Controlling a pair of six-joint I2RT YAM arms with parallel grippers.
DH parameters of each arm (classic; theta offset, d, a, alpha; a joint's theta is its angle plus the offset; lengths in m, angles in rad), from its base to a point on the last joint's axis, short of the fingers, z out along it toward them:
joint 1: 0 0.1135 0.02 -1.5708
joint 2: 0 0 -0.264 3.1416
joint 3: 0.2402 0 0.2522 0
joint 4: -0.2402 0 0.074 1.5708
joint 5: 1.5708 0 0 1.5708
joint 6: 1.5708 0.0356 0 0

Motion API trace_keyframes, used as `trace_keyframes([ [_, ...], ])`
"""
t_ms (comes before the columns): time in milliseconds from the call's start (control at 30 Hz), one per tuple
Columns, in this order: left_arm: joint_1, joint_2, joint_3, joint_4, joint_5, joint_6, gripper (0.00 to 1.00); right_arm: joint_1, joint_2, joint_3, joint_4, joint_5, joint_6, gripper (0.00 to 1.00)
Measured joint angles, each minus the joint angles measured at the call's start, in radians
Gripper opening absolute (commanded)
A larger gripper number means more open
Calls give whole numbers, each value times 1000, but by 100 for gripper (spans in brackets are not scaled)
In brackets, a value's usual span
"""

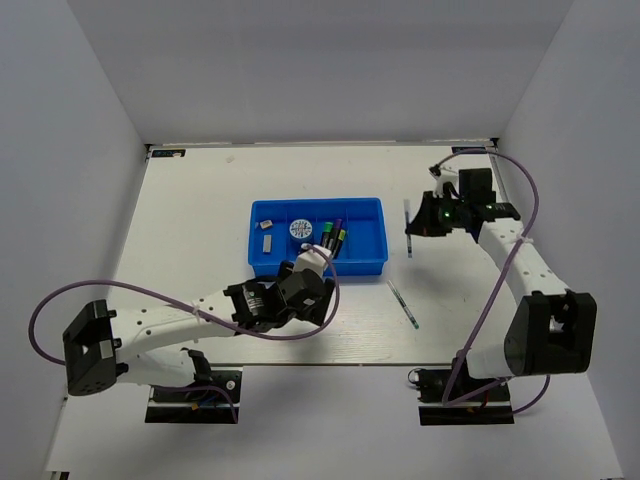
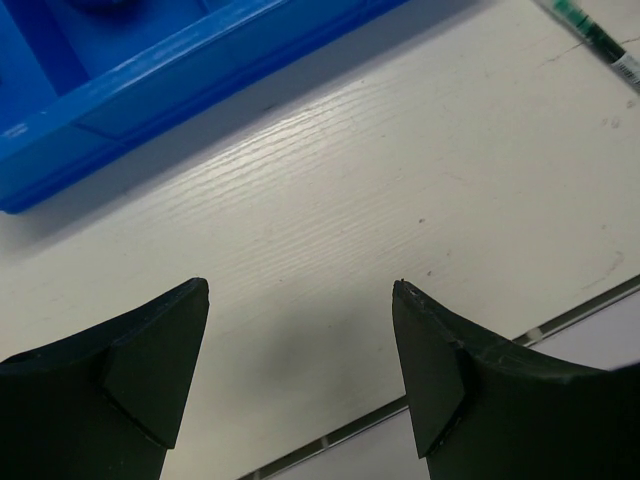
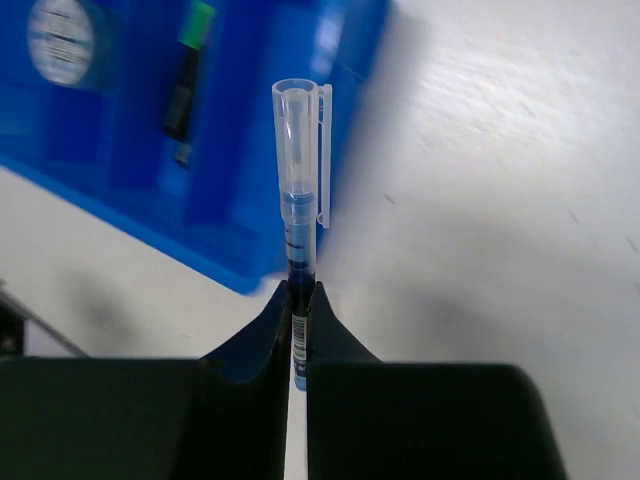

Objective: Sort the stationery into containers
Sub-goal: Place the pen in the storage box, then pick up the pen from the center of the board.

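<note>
Currently: pen [image 3: 300,200], slim, clear cap, blue inside. Long axis near-far, cap pointing away from my right gripper [image 3: 300,300], which pinches its barrel, right of tray [image 1: 262,262]. My left gripper [image 2: 300,300] stands spread above table [image 2: 350,200] by tray's near wall.

Bright even light, soft shadows, tray [image 3: 150,220] blurred

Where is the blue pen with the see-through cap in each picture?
Top external: the blue pen is right of the blue tray, held in the right gripper.
Left wrist: not in it; the pen at the top right is the green pen.
Right wrist: the blue pen is in the middle, sticking up from the shut jaws.
Shared landmark: the blue tray, top left in the left wrist view and at the left in the right wrist view.
</note>
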Motion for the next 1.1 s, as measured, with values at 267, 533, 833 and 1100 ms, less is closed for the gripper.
trace_keyframes([
  [267, -71, 104, 0, 87, -3, -88, 82, 117, 232, 159, 182, -153, 84, 0],
  [533, -152, 196, 33, 171, -55, -129, 82, 230, 373, 212, 230, -92, 109, 31],
  [833, -162, 311, 128, 249, -59, -148, 50, 257, 361, 227, 223, -23, 65, 56],
  [1100, -163, 463, 275, 315, 6, -206, 9, 252, 182, 227, 150, 201, -10, 0],
])
